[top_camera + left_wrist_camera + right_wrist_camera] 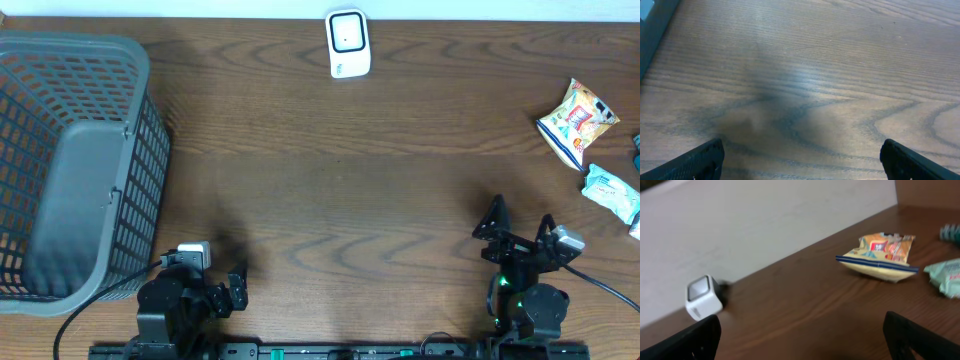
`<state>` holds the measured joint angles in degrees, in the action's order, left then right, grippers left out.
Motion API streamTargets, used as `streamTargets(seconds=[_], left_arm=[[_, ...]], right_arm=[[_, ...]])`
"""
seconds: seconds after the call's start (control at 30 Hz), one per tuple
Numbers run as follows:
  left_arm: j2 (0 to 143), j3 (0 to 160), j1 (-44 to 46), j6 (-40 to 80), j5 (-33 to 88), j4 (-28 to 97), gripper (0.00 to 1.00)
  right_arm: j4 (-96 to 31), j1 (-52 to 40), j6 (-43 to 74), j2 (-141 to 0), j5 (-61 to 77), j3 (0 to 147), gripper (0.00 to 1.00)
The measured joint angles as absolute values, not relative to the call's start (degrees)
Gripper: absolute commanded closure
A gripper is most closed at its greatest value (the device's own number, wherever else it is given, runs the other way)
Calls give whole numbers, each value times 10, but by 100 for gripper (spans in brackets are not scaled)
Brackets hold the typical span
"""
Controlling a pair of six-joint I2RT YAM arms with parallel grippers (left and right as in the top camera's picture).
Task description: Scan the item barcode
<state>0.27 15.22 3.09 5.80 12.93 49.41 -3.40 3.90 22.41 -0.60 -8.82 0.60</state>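
A white barcode scanner (348, 43) stands upright at the back centre of the table, and the right wrist view shows it at far left (704, 296). A yellow and orange snack bag (575, 122) lies at the right side (880, 255), with a mint-green packet (612, 192) just nearer (946, 276). My right gripper (521, 222) is open and empty near the front right, well short of both packets (802, 322). At the front left my left gripper (225, 285) is open over bare wood with nothing between its fingers (801, 147).
A large grey mesh basket (70, 160) fills the left side of the table, and its edge shows in the corner of the left wrist view (652, 30). A teal object (636, 148) pokes in at the right edge. A pale wall runs behind the scanner.
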Motion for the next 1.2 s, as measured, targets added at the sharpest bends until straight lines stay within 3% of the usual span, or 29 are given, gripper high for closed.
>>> streamTargets(seconds=[0.47,1.2], left_arm=[[3,152,31,58,130,494,1],[3,152,31,58,129,494,1]], right_arm=[[-34,39,111,-6,-88,6,1],[-34,39,95,-6,-88,6,1]])
